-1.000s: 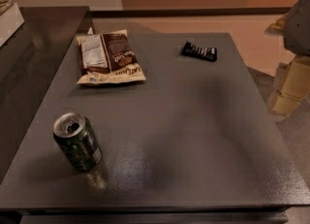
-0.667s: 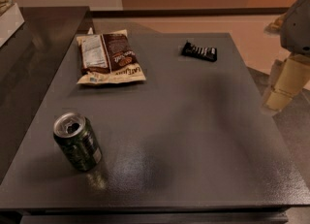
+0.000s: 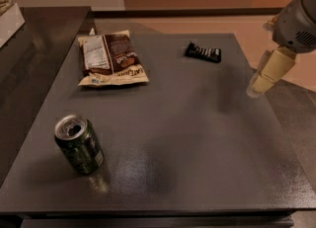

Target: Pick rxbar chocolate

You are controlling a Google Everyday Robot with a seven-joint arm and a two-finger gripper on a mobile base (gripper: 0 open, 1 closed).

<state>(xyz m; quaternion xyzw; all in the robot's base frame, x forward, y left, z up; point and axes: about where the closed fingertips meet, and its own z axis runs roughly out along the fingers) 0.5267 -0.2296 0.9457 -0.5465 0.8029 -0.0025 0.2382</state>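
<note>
The rxbar chocolate is a small flat black bar with white lettering. It lies flat on the grey table, at the far side and right of the middle. My gripper hangs at the right edge of the view, over the table's right edge. It is cream-coloured under a grey wrist and points down and to the left. It is to the right of the bar and nearer the camera, apart from it and above the table surface. Nothing shows in it.
A brown-and-white snack bag lies at the far left of the table. A green can stands upright at the near left. A dark counter adjoins the table's left side. Floor lies beyond the right edge.
My gripper has moved left, from beyond the table's right edge to over it, closer to the bar. The bar, bag and can have not moved.
</note>
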